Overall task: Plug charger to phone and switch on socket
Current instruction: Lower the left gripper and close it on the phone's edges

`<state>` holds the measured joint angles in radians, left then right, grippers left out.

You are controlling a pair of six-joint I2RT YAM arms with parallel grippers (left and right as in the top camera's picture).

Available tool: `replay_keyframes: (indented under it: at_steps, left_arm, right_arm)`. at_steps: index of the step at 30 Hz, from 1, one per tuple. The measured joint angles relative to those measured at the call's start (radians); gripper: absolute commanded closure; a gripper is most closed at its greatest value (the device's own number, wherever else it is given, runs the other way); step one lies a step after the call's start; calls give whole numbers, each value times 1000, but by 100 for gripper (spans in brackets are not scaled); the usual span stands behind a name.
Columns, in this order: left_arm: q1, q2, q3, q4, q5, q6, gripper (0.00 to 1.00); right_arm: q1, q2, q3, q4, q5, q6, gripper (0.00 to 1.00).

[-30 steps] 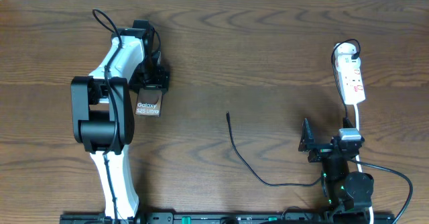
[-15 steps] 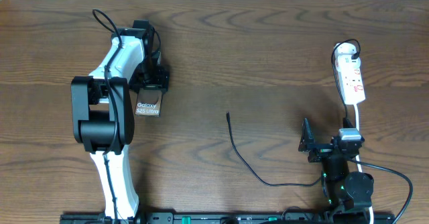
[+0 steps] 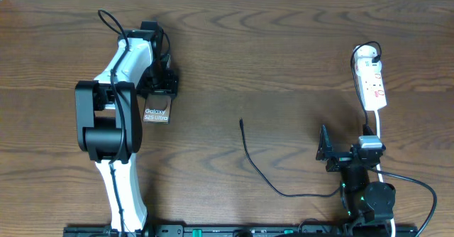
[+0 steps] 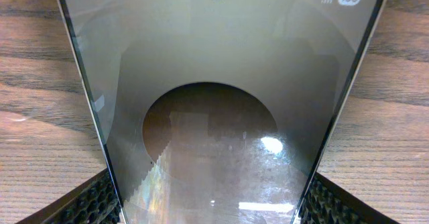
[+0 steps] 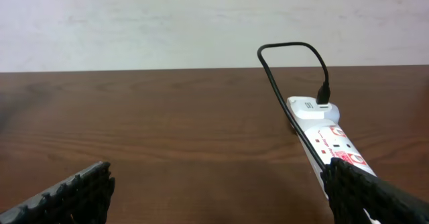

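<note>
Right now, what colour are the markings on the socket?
Red, on the white socket; clearest in the right wrist view.

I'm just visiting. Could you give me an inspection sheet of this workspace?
Surface: dark brown wooden table.
Job's things: dark brown slab phone at left; narrow white power strip with red markings at right.
Clutter: nothing seen.
Pincers: left pincer shut on phone; right pincer open, empty.
Cables: thin black charger cable lies loose mid-table, tip away from phone; white cord leaves strip.
Surroundings: pale wall behind.

Gripped phone [image 3: 157, 113] left — charger [image 3: 242, 127] mid-table — socket [image 3: 372, 86] far right.
</note>
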<state>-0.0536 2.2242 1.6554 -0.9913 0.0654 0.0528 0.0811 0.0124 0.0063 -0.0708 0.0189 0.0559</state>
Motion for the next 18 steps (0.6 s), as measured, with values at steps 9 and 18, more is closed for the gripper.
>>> replay_keyframes:
  at_steps: [9,18]
  left_arm:
    - [0,0,0,0,0,0,24]
    - [0,0,0,0,0,0,25]
  right_arm:
    - [0,0,0,0,0,0,1]
    - [0,0,0,0,0,0,1]
